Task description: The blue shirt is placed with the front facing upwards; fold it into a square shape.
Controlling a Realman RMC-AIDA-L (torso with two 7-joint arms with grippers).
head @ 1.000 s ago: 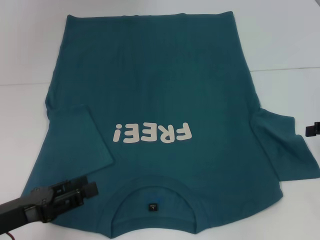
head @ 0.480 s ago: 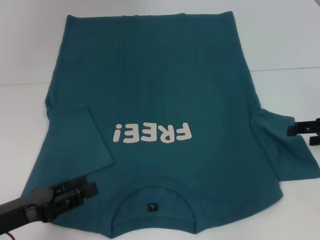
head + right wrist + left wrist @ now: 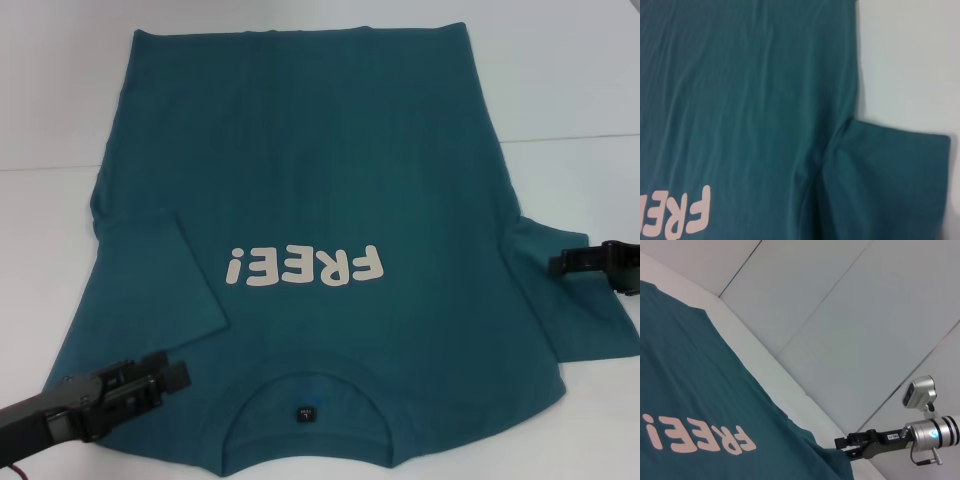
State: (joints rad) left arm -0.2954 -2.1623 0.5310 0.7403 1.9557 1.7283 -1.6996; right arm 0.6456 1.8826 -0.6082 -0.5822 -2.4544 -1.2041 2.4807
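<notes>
**Right sleeve under the right gripper: the next fold turns on that side**

The blue shirt [image 3: 300, 230] lies flat and face up on the white table [image 3: 560, 90], filling most of the head view. Its collar [image 3: 305, 415] sits at the bottom centre of the frame and its hem at the top, so the long axis runs bottom to top and the cream "FREE!" lettering [image 3: 305, 267] reads upside down.

The two sides are unequal. At the left of the frame the left sleeve [image 3: 160, 270] is already turned inward and lies on the body of the shirt. At the right the right sleeve [image 3: 575, 300] is spread outward on the table, clear of the side seam.

The right gripper [image 3: 558, 263] reaches in from the right edge of the frame, its tip over the upper part of that spread sleeve, near the armpit crease. Whether it touches the cloth I cannot tell, but its fingers are parted. The right wrist view looks down on the sleeve [image 3: 890, 180] and the armpit fold.

The left gripper [image 3: 175, 378] sits at the lower left, over the shoulder area beside the collar; its fingers' state is unclear.

By my judgement the right arm is far the nearer to the unfolded sleeve, and the sleeve must travel leftward in frame, across the shirt's long axis.
</notes>
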